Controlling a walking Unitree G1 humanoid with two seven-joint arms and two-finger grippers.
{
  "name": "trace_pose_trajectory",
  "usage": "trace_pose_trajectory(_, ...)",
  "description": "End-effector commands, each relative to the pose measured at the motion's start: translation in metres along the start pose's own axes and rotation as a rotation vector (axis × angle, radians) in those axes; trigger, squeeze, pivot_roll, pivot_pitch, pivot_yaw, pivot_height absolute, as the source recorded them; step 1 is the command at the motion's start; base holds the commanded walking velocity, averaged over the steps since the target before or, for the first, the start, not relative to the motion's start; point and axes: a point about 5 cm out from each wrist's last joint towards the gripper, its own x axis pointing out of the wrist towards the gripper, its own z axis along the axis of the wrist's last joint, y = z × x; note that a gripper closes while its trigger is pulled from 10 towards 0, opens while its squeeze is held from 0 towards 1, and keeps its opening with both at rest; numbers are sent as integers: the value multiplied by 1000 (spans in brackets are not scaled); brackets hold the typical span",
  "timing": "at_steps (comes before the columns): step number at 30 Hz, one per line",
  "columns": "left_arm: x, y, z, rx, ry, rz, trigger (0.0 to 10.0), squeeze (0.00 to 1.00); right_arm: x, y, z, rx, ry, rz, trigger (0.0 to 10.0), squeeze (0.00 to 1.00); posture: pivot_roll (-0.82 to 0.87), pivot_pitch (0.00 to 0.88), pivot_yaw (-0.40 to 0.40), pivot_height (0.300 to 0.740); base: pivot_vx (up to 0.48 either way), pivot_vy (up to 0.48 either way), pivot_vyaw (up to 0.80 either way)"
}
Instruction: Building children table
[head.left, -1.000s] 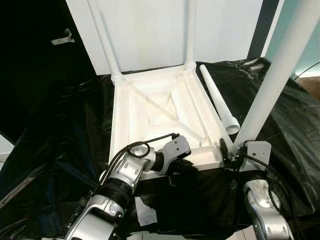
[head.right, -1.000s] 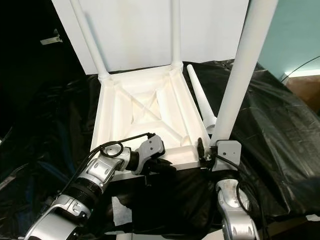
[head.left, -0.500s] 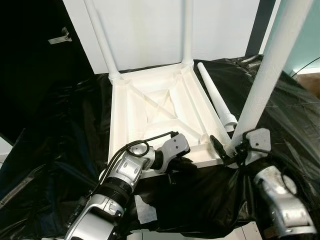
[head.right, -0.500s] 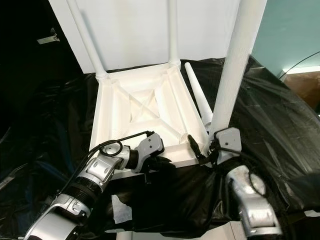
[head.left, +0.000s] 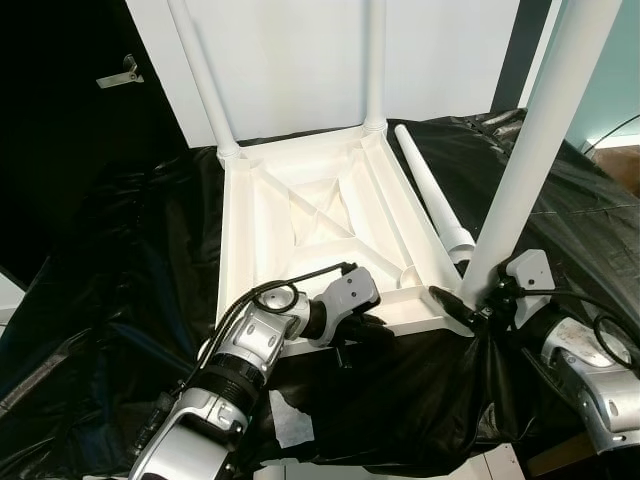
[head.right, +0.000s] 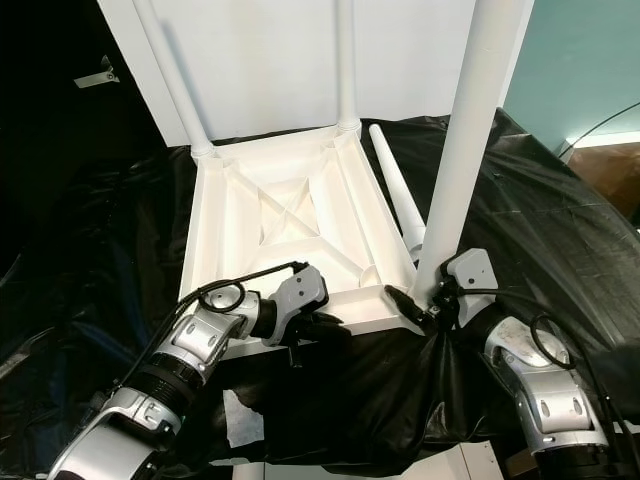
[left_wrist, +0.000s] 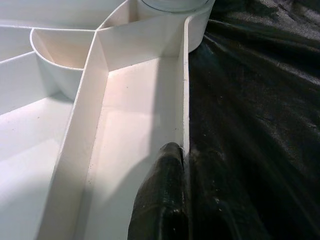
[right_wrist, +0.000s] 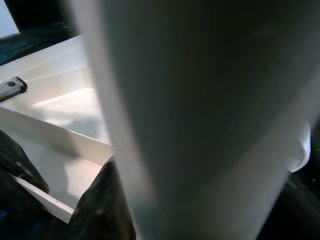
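Right gripper clasps the leg low, at the near right corner of the upturned top.
Keep that leg plumb while you twist; left gripper, pinching the near rim, must brace the top on the black sheet.
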Motion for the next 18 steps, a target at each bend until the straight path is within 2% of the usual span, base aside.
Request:
trace_pose_trajectory(1, 11, -24, -52, -230, 63, -38, 10000, 0, 4, 6, -5, 12, 31, 49, 0, 0, -137, 37, 32, 740, 0, 0, 0)
trace_pose_trajectory(9, 11, -23, -51, -225, 62, -39, 10000, 0, 4, 10, -8, 42, 25, 24, 0, 0, -144, 39, 35, 740, 0, 0, 0)
trace_pose_trajectory(12, 12, -24, -51, -225, 62, -42, 10000, 0, 5, 15, -10, 96, 0, -36, 0, 0, -144, 40, 35, 740, 0, 0, 0)
trace_pose_trajectory(13, 12, -24, -51, -225, 62, -43, 10000, 0, 7, 20, -12, 137, -14, -91, 0, 0, -145, 40, 37, 740, 0, 0, 0)
trace_pose_trajectory(16, 12, -25, -51, -225, 62, -45, 10000, 0, 7, 37, -19, 175, -26, -206, 0, 0, -143, 42, 35, 740, 0, 0, 0)
trace_pose_trajectory(18, 12, -25, -51, -226, 62, -43, 10000, 0, 5, 45, -23, 205, -43, -333, 0, 0, -140, 43, 33, 740, 0, 0, 0)
